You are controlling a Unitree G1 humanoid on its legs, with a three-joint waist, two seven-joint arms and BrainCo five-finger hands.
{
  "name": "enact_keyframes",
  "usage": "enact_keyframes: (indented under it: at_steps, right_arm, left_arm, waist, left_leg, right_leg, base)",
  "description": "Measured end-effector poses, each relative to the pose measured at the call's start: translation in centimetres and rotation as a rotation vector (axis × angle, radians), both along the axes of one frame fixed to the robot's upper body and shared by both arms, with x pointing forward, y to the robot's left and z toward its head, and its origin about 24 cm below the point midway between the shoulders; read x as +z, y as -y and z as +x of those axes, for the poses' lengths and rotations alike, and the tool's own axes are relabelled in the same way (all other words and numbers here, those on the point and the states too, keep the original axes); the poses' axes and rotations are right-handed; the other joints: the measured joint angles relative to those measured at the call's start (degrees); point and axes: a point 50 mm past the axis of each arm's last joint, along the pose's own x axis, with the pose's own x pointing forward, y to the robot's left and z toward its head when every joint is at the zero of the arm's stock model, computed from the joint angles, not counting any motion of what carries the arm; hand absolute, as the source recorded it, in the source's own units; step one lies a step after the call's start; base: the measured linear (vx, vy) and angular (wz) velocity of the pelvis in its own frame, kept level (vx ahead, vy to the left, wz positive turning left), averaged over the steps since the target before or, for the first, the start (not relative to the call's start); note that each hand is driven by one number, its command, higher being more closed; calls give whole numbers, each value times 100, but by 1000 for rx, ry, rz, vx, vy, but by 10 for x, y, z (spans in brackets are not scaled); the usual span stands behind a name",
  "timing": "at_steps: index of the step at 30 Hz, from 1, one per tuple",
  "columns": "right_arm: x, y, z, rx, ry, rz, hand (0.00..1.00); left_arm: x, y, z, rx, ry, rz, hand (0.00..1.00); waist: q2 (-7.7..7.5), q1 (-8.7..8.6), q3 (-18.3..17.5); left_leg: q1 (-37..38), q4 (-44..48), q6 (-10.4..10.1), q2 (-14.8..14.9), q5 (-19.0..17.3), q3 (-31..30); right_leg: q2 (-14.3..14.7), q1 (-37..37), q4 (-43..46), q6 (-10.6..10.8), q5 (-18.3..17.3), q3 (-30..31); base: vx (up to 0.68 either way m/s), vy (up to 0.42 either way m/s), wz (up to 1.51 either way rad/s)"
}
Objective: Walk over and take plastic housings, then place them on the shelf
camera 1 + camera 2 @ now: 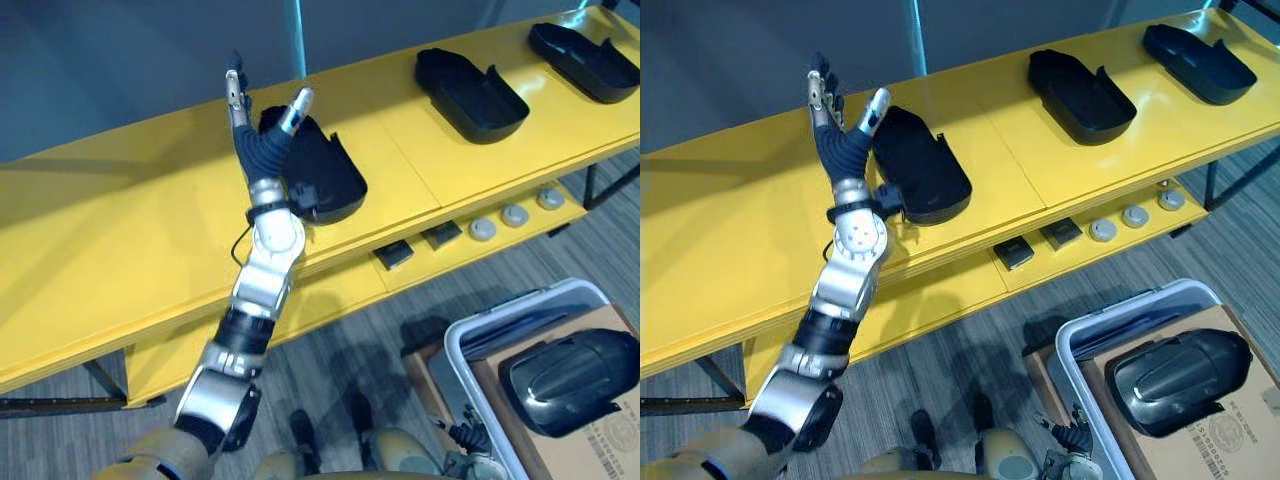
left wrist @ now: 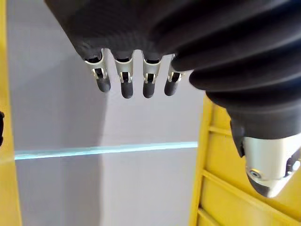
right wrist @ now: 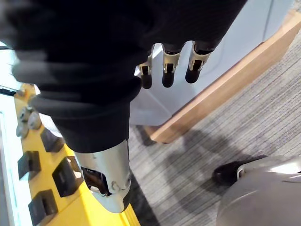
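The left end of the first housing [image 1: 325, 175] is hidden behind the left robot hand [image 1: 262, 140] and its wrist, so the head views do not show whether the two touch. This black plastic housing lies flat on the top board of the yellow shelf [image 1: 120, 220]. The left robot hand is raised over the end of it, fingers straight and spread wide, thumb angled out toward the housing, and it holds nothing. Its wrist view shows the same straight fingers with only wall and yellow shelf edge past them. Further right on the same board lies the middle housing [image 1: 470, 95], well apart from the hand. Beyond that is the third housing [image 1: 585, 60], near the picture's right edge. On the lower board sit four small black blocks [image 1: 395, 254], and to their right a row of round grey discs [image 1: 483, 229]. What these are is too small to tell. At lower right a pale bin [image 1: 455, 350] stands on the floor, cut off by the bottom and right edges. It carries a cardboard box [image 1: 590, 445] with a fourth housing [image 1: 570, 378] resting on top. The right robot hand [image 3: 168, 66] hangs low beside the pale bin, its fingers loose and straight over the grey carpet, grasping nothing
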Motion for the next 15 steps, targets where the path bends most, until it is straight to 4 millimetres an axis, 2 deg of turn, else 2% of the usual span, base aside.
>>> enact_keyframes:
  at_steps: [3,8,11,15]
  right_arm:
    - [-2,2,-3,-1,-14,8,0]
    - [-4,2,-6,-16,-30,17,0]
    - [-7,3,-6,-23,-49,22,0]
    - [-8,2,0,-17,-55,28,0]
  left_arm:
    - [-12,10,-10,-48,-18,100,100]
    - [-31,24,-19,-155,-83,201,100]
    - [-47,27,-15,-191,-155,246,100]
    - [-80,26,-6,-215,-300,321,100]
  waist:
    - [0,113,0]
    - [-1,106,-1]
    - [-2,100,-3]
    - [4,-33,-8]
  left_leg:
    - [2,-21,-10,0,9,-12]
    - [120,-187,-9,-13,78,-28]
    - [125,-210,1,-19,126,-36]
    - [232,-391,13,-52,220,-111]
  right_leg:
    - [2,4,-10,1,0,-11]
    - [12,92,-103,9,10,-28]
    - [16,99,-124,14,13,-31]
    - [15,204,-246,68,50,-82]
  base:
    - [1,3,1]
    - [0,0,0]
    - [0,0,0]
    - [13,17,7]
